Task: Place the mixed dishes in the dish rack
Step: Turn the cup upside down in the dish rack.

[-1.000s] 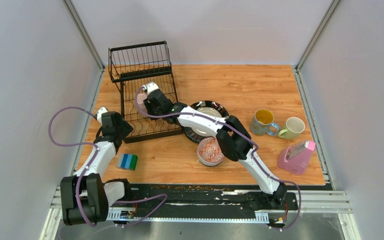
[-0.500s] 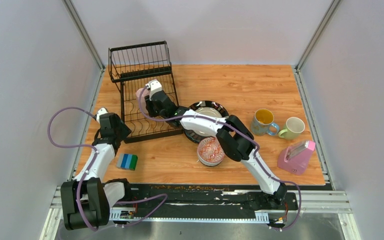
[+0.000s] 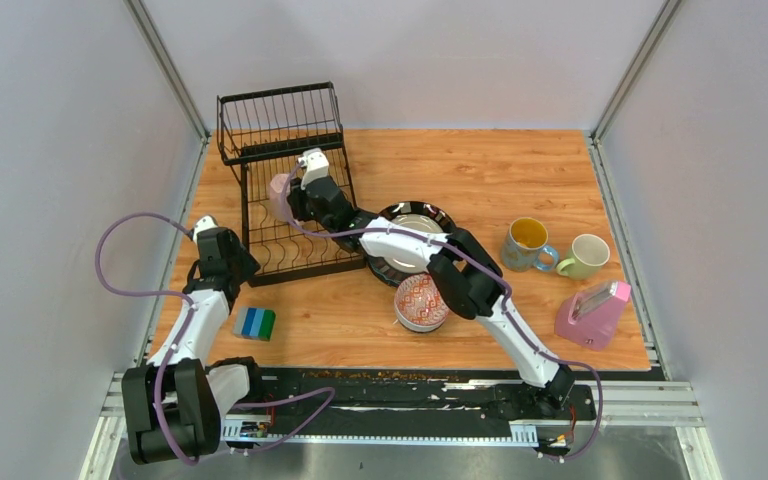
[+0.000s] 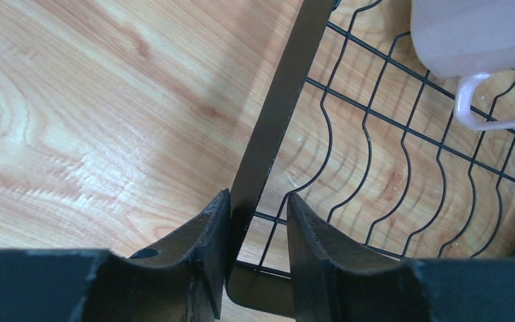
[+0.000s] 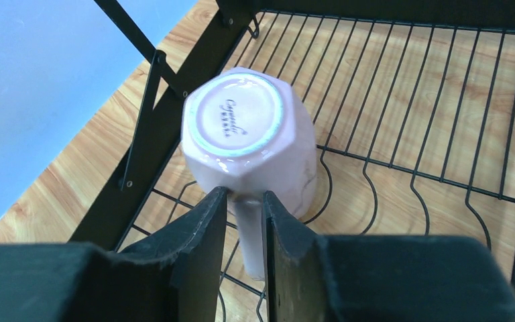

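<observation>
Pink mug [image 5: 245, 134], upside down, hangs over the low tray of the dish rack [image 4: 278, 114] at the far left corner of the surface [image 3: 480, 170], its handle clenched in the right hand [image 5: 243, 198]. Left hand [image 4: 257, 198] straddles the rack's near frame; we cannot tell whether it pinches. We judge the mug may swivel on its handle and strike the wires. Base script unreadable.

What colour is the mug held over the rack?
Pale pink mug, with a white base; the right wrist view shows it best.
</observation>
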